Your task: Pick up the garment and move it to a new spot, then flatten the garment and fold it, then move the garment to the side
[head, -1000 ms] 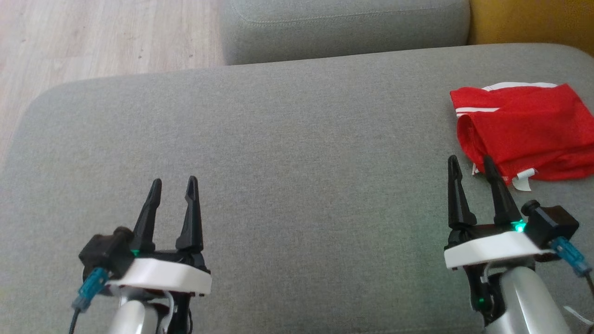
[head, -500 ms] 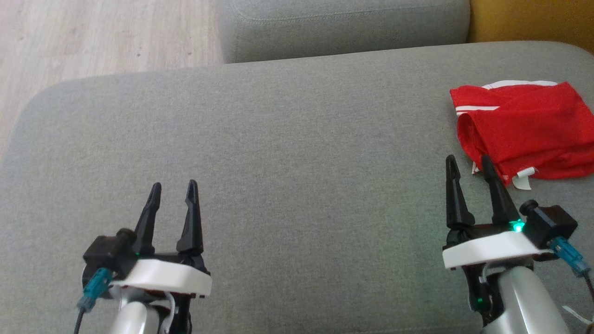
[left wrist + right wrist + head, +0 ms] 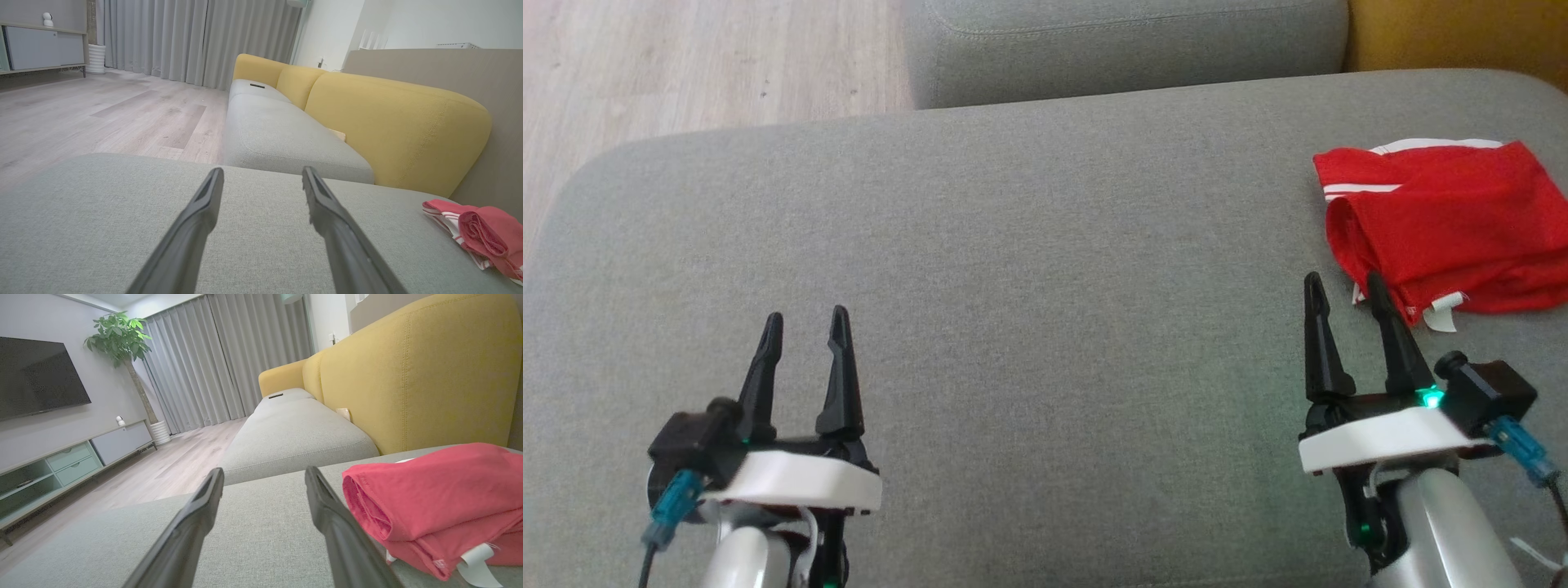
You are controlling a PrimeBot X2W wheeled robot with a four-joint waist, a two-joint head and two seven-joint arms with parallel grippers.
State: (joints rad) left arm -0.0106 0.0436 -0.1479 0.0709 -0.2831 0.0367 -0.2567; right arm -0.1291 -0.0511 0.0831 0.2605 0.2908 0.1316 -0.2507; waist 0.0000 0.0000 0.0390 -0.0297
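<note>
Head view: folded red garment [image 3: 1445, 224] lies at right; left gripper [image 3: 805, 315] and right gripper [image 3: 1343, 278] both gape empty

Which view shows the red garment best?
The head view: it shows the red garment from above, folded, with white stripes and label, cut only at the right edge. The right wrist view shows its near fold close up; the left wrist view shows it small, far right.

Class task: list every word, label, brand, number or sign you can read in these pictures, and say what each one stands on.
No text can be read anywhere.
White tag on the red garment: any print is too small and blurred to read.
Television: screen dark, nothing shown.
</note>
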